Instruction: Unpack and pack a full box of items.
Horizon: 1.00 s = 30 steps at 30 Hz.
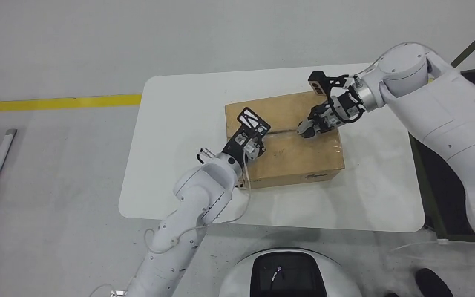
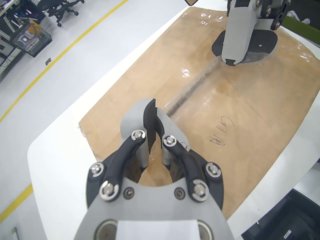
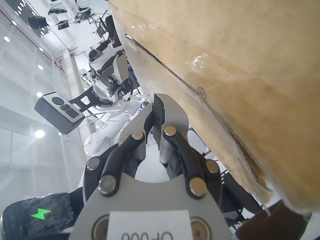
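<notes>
A closed cardboard box (image 1: 297, 160) lies on the white table (image 1: 178, 134), with clear tape over its top seam (image 2: 190, 88). My left gripper (image 1: 254, 142) is shut and empty, its tips (image 2: 152, 104) just above the seam at the box's left end. My right gripper (image 1: 304, 130) is at the middle of the lid, shut with nothing in it. Its tips press on the seam (image 2: 231, 62), where the tape looks torn. In the right wrist view the fingers (image 3: 172, 111) are held together against the box's top (image 3: 237, 38).
Bare table surface (image 2: 62, 131) surrounds the box on all sides, widest at the left. A yellow line (image 1: 67, 102) crosses the floor beyond the table's left edge. Office chairs and racks (image 2: 30, 33) stand far off in the room.
</notes>
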Tool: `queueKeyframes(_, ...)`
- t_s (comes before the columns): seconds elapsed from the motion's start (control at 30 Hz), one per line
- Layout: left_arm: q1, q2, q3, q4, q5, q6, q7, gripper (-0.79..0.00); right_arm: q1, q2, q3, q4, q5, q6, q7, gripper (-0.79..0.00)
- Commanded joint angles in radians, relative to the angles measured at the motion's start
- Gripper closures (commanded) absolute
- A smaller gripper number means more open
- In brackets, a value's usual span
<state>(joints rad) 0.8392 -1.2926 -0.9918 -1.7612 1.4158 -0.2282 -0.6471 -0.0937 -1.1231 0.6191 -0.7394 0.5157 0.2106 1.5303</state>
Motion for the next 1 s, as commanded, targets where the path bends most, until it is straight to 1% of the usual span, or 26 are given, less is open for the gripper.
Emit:
queueKeyframes(0.0, -0.005, -0.002, 0.003, 0.01, 0.003, -0.003, -0.005, 0.0, -0.001, -0.001, 0.002, 0.001, -0.001, -0.001, 0.0, 0.0)
queueKeyframes(0.2, -0.019, -0.008, 0.007, 0.043, 0.013, 0.002, -0.013, 0.0, -0.001, -0.006, 0.005, 0.003, -0.006, 0.001, 0.006, 0.0)
queueKeyframes(0.27, -0.022, -0.01, 0.007, 0.046, 0.015, 0.001, -0.014, 0.0, 0.0, -0.007, 0.006, 0.005, -0.008, 0.002, 0.006, -0.132)
queueKeyframes(0.3, -0.023, -0.011, 0.007, 0.047, 0.015, 0.0, -0.014, 0.0, 0.002, -0.007, 0.007, 0.005, -0.008, 0.003, 0.006, -0.175)
queueKeyframes(0.4, -0.022, -0.012, 0.005, 0.049, 0.017, -0.001, -0.015, 0.0, 0.006, -0.006, 0.008, 0.006, -0.009, 0.004, 0.006, -0.228)
queueKeyframes(0.53, -0.023, -0.015, 0.004, 0.052, 0.021, -0.006, -0.017, 0.0, 0.012, 0.0, 0.008, 0.006, -0.014, 0.006, 0.006, -0.262)
queueKeyframes(0.73, -0.023, -0.018, 0.001, 0.056, 0.023, -0.011, -0.014, 0.0, 0.016, 0.02, 0.011, 0.017, -0.022, 0.012, 0.006, -0.262)
queueKeyframes(0.8, -0.024, -0.02, 0.001, 0.058, 0.023, -0.012, -0.013, 0.0, 0.02, 0.03, 0.02, 0.029, -0.02, 0.008, 0.006, -0.271)
queueKeyframes(0.87, -0.025, -0.021, 0.001, 0.058, 0.022, -0.014, -0.014, 0.0, 0.025, 0.042, 0.034, 0.041, -0.021, 0.0, 0.006, -0.302)
queueKeyframes(0.97, -0.026, -0.024, 0.003, 0.059, 0.022, -0.016, -0.014, 0.0, 0.039, 0.064, 0.065, 0.05, -0.036, -0.03, 0.003, -0.302)
